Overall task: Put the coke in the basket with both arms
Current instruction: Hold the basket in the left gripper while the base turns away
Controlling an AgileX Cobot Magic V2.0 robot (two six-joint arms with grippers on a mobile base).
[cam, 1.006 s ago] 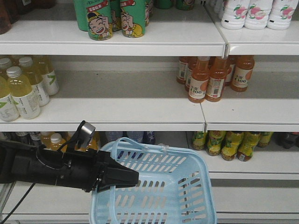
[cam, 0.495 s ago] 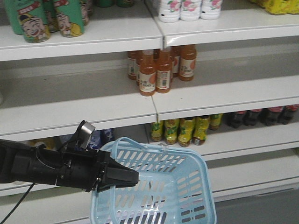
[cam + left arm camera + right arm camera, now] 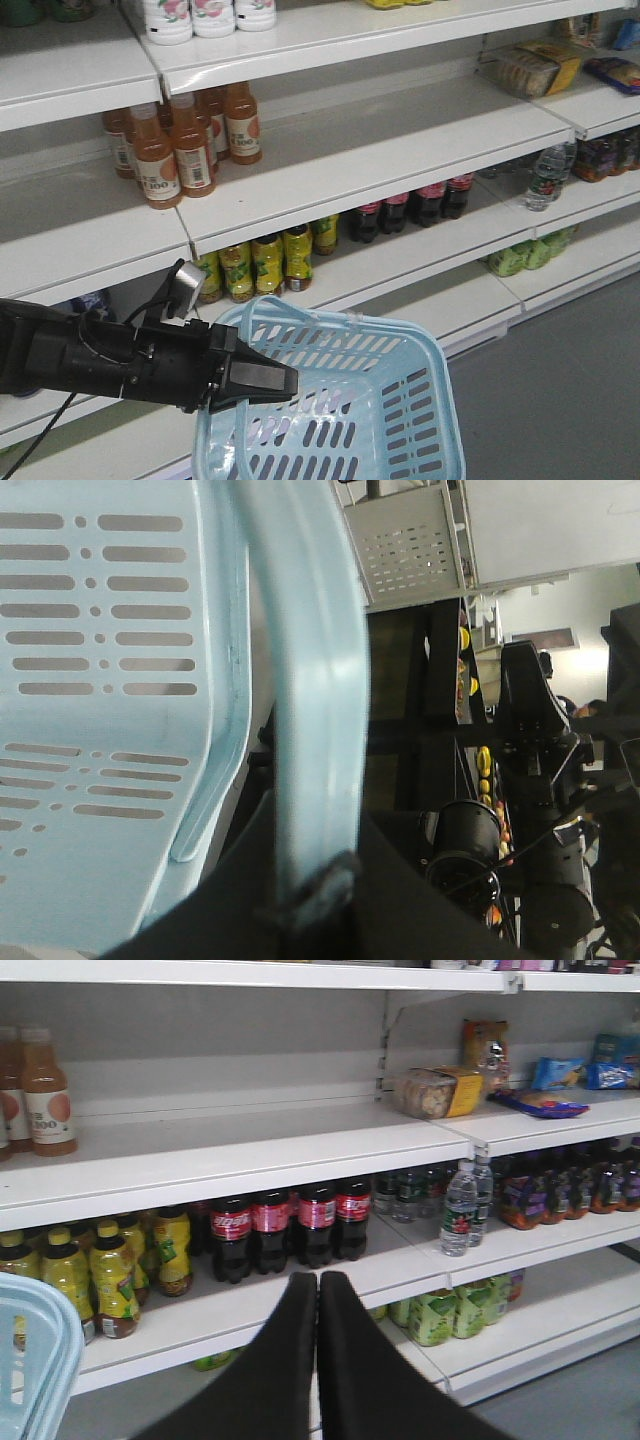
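The left claw (image 3: 283,381) is clamping the basket (image 3: 390,395) by its handle at lower centre. The right claw (image 3: 317,1295) is pressing shut and empty, below the coke bottles (image 3: 272,1228) standing mid-frame on a shelf (image 3: 400,1265).

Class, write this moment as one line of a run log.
left hand: shut on basket handle | right hand: shut, empty | coke bottles: on shelf, untouched

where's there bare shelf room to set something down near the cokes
The shelf above the coke is bare from the orange juice bottles to the snack box. The coke row is packed beside the yellow bottles, only a front strip free. The basket is empty.
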